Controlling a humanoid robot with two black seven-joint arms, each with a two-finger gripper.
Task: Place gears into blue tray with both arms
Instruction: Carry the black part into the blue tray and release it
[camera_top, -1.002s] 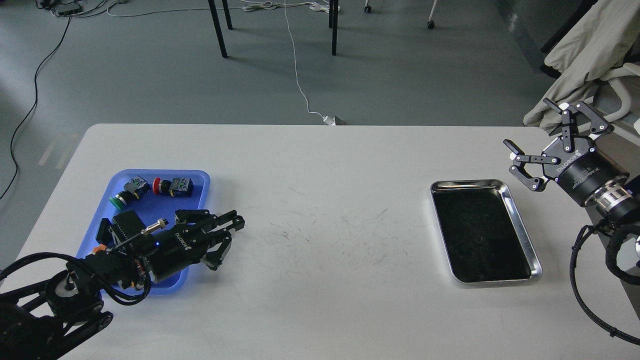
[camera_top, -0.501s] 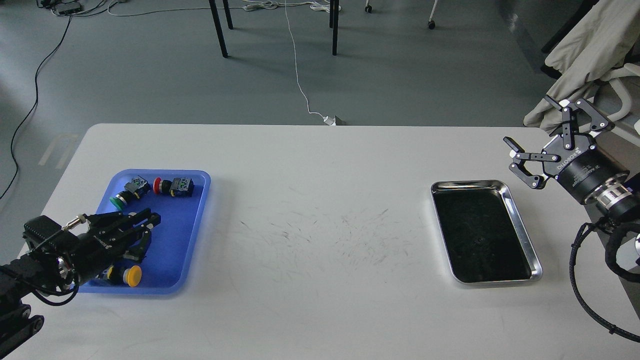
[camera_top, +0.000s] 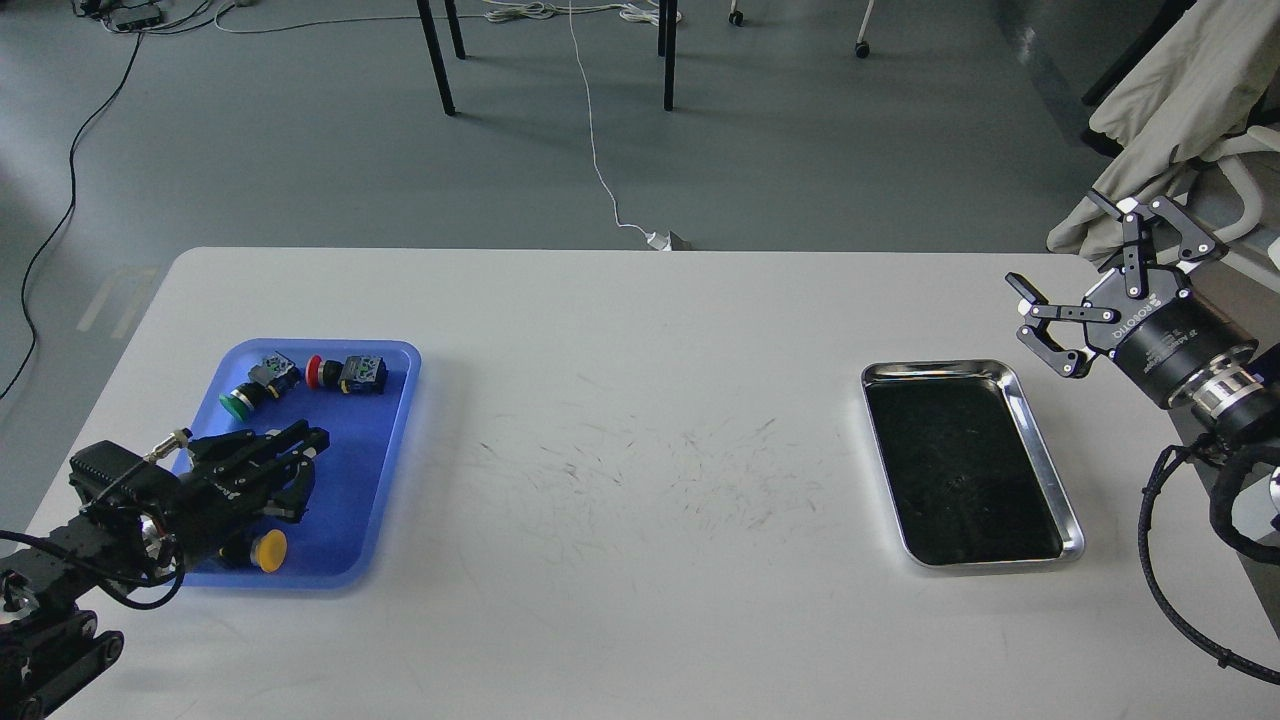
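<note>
- Two grippers: left gripper (camera_top: 300, 462) low at frame left, over the blue tray (camera_top: 385, 470), jaws too dark to tell.
- Right gripper (camera_top: 1075, 285) at right edge, spread wide, holding nothing.
- No gears clear to see.

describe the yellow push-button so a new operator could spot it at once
On the white table, find the blue tray at its left end. The yellow push-button lies in the tray's near corner, just below the left gripper. It is the only yellow cap; the green and red ones lie at the far end.
</note>
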